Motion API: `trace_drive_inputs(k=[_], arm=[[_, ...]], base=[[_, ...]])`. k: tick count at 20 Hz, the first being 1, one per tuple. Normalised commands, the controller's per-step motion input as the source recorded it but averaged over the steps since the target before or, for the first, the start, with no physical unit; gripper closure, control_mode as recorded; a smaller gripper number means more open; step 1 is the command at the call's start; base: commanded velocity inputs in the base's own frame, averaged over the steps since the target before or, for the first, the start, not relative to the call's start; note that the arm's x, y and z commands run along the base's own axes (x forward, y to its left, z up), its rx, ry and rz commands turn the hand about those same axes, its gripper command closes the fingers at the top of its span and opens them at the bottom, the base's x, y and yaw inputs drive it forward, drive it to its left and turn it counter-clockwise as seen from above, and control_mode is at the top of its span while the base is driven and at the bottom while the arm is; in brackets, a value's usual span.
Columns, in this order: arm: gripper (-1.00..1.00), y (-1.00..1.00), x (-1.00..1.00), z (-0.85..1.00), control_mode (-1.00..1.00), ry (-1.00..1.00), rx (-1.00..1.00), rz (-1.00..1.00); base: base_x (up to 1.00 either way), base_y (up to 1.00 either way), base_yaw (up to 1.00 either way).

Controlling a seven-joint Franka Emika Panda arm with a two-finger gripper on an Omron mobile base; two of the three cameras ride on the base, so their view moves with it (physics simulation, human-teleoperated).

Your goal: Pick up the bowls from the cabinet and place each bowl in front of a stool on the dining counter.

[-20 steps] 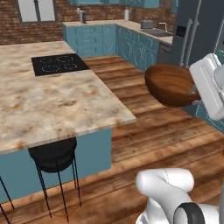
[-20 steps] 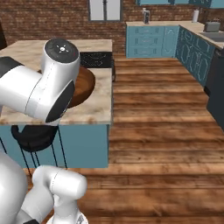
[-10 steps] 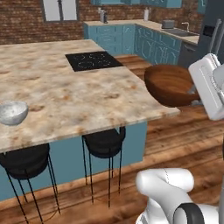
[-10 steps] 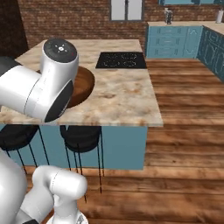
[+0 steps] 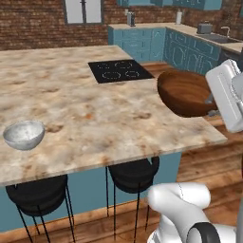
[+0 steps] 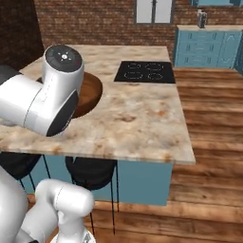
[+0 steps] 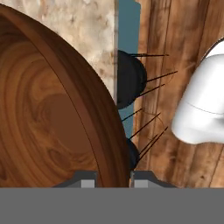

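My gripper (image 7: 113,178) is shut on the rim of the reddish-brown wooden bowl (image 7: 52,113). It holds the bowl (image 5: 185,92) tilted, a little above the near right corner of the dining counter (image 5: 95,118). From the other side, the arm hides part of this bowl (image 6: 90,92). The grey-white marbled bowl (image 5: 23,134) stands upright near the counter's front edge at the left, above a black stool (image 5: 40,194). A second stool (image 5: 133,173) stands under the counter, left of and below the held bowl.
A black four-ring cooktop (image 5: 121,70) is set into the counter's far side. Teal base units (image 5: 156,42) line the brick back wall and the right side. Wooden floor (image 6: 209,142) lies open to the right of the counter.
The whole scene has shifted as the base drove along the counter. The counter is nearer and the marbled bowl sits further in view. The wooden bowl stays in the shut gripper.
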Motion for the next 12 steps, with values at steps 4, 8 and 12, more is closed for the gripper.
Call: trace_drive_inputs(k=[4,8,12], arm=[[1.00,0.00,0.00,0.00,1.00,0.00,0.00,0.00],[1.00,0.00,0.00,0.00,1.00,0.00,0.00,0.00],[1.00,0.01,0.32,-0.22,-1.00,0.00,0.00,0.09]], base=[[0.63,0.01,0.22],[0.15,0.03,0.16],[0.05,0.01,0.03]])
